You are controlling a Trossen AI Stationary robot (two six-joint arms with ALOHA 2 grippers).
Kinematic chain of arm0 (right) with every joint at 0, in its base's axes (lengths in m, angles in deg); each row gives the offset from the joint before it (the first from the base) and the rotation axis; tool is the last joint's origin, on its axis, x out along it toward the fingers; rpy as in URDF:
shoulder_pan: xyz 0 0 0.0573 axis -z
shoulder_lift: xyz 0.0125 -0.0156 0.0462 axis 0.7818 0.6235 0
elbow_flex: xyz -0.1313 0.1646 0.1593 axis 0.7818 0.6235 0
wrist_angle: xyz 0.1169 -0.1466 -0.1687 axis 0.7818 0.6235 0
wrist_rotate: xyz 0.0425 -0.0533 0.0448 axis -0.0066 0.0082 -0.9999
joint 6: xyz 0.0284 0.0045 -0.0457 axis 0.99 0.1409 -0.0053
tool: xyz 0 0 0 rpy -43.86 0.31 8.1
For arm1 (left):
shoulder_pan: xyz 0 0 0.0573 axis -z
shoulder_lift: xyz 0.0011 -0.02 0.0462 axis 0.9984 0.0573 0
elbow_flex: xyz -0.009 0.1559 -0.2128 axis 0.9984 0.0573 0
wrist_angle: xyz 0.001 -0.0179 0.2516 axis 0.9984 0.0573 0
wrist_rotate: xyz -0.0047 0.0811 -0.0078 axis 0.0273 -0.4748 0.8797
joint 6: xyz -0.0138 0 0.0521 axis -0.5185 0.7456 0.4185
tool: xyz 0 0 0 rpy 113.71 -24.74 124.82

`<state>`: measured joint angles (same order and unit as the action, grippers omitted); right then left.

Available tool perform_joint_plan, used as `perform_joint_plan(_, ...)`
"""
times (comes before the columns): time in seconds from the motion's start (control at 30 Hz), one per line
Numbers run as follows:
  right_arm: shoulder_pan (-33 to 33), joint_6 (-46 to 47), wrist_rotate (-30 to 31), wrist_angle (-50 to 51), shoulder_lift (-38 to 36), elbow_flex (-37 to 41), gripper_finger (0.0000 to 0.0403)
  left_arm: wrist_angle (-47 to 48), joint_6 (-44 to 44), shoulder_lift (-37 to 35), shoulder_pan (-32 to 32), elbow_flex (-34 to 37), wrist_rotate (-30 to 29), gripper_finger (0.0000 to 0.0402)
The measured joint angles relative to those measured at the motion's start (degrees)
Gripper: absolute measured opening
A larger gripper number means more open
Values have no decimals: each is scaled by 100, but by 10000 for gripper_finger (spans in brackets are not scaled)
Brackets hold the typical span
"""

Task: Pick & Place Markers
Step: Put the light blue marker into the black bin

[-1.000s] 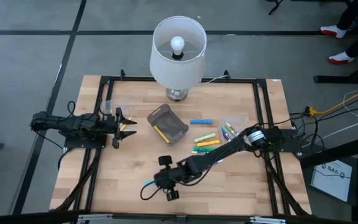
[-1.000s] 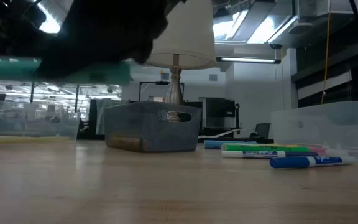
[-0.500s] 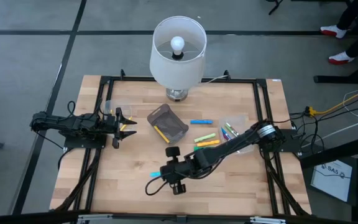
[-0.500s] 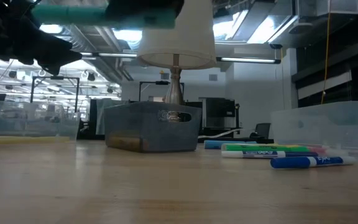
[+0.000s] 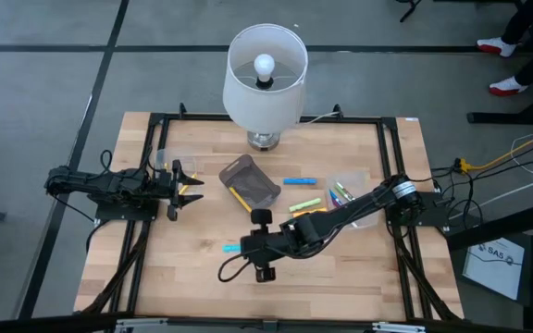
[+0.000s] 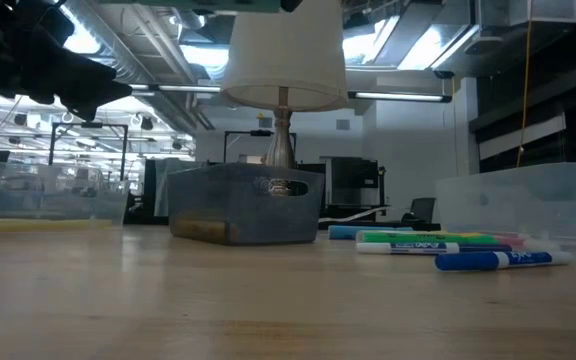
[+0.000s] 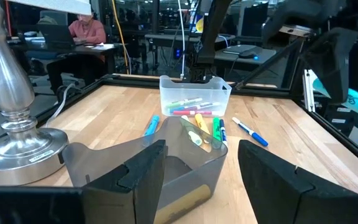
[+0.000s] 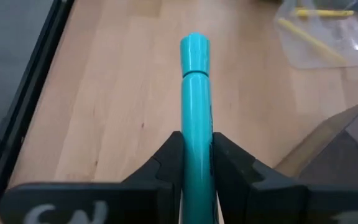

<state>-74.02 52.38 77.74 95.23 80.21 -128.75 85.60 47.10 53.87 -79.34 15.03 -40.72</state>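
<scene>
My right gripper (image 5: 241, 247) hovers over the table's near middle, shut on a cyan marker (image 8: 196, 99) whose capped end (image 5: 230, 248) sticks out toward the left. Several loose markers (image 5: 305, 205) in blue, green, yellow and orange lie flat on the wood right of the grey bin (image 5: 250, 183), which holds a yellow one. More markers sit in a clear tub (image 7: 194, 101) at the right. My left gripper (image 5: 190, 186) waits open at the table's left, facing the bin (image 7: 160, 163). My right gripper pinches the cyan marker's barrel (image 8: 196, 146) between its two fingers (image 8: 169, 155). The marker runs along the fingers, its capped end (image 8: 195, 51) sticking out past the fingertips. It is lifted clear of the table, about level.
A white-shaded lamp (image 5: 265, 76) stands at the far middle, its metal base (image 7: 17, 146) beside the bin. A second clear tub (image 5: 163, 161) sits far left with a yellow marker. A black frame (image 5: 391, 166) rims the table. Bare wood lies near the front edge.
My right gripper has carried the cyan marker up and away from the near edge, toward the grey bin, staying shut on it. In the low view the marker has risen almost out of the top of the picture.
</scene>
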Motion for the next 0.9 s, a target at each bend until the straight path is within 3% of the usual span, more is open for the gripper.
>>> perform_joint_plan(0.5,91,905,1779,304,-95,0,66,0,0,0,1,1,0,196)
perform_joint_plan(0.9,537,1129,1746,850,-203,-2,66,2,-1,0,0,2,0,196)
